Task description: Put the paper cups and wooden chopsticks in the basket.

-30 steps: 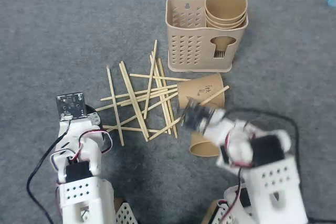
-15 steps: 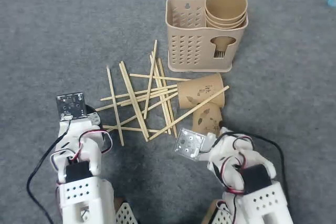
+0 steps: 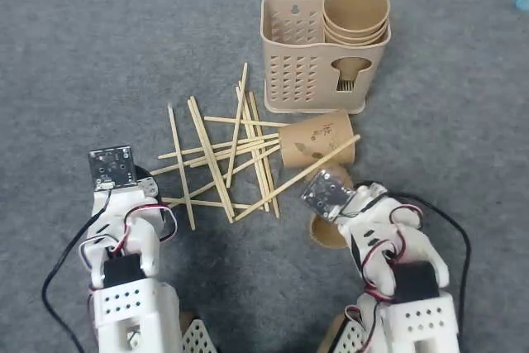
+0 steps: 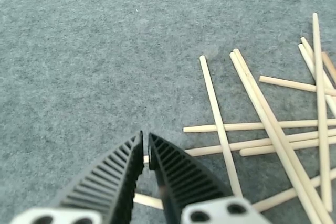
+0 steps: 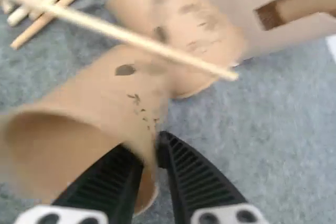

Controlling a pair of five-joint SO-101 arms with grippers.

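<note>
A tan perforated basket (image 3: 306, 64) stands at the back with several paper cups (image 3: 355, 7) stacked in one side. Wooden chopsticks (image 3: 223, 159) lie scattered on the grey carpet before it. One paper cup (image 3: 318, 140) lies on its side with a chopstick (image 3: 310, 173) across it. A second paper cup (image 5: 94, 124) lies just in front of it, and my right gripper (image 5: 157, 141) is shut on its rim wall, one finger inside. My left gripper (image 4: 146, 139) hovers shut over the near chopstick ends (image 4: 210, 150), holding nothing.
Open carpet (image 3: 99, 64) stretches to the left and back left of the chopsticks. More carpet (image 3: 463, 138) lies right of the basket. Both arm bases (image 3: 124, 303) sit at the front edge.
The right arm swung left, then back over the nearer cup, and its fingers now clamp the rim. That cup shifted on the carpet. The left arm has not moved.
</note>
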